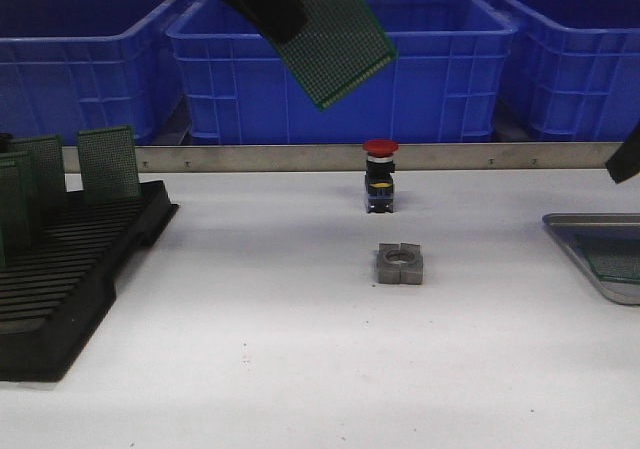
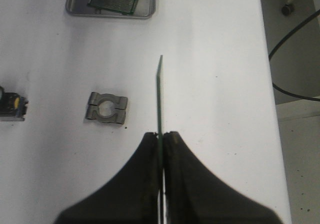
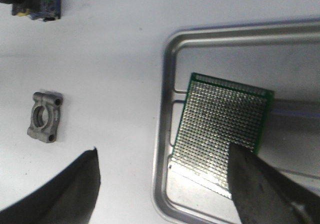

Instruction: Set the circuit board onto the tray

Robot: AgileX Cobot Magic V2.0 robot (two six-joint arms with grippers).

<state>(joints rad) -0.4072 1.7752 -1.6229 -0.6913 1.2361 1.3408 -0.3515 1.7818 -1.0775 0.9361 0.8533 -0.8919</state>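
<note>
My left gripper (image 2: 161, 134) is shut on the upper edge of a green perforated circuit board (image 2: 160, 92), seen edge-on in the left wrist view. In the front view this board (image 1: 338, 34) hangs tilted, high above the table's middle. The silver tray (image 1: 585, 244) lies at the table's right edge with another green board (image 3: 220, 129) flat on its floor. My right gripper (image 3: 163, 147) hovers open over the tray's near corner, one finger (image 3: 265, 184) above that board, holding nothing.
A black slotted rack (image 1: 70, 269) with several upright green boards stands at the left. A red-capped push button (image 1: 380, 174) and a grey metal clamp (image 1: 400, 264) sit mid-table. Blue crates (image 1: 430, 69) line the back behind a metal rail.
</note>
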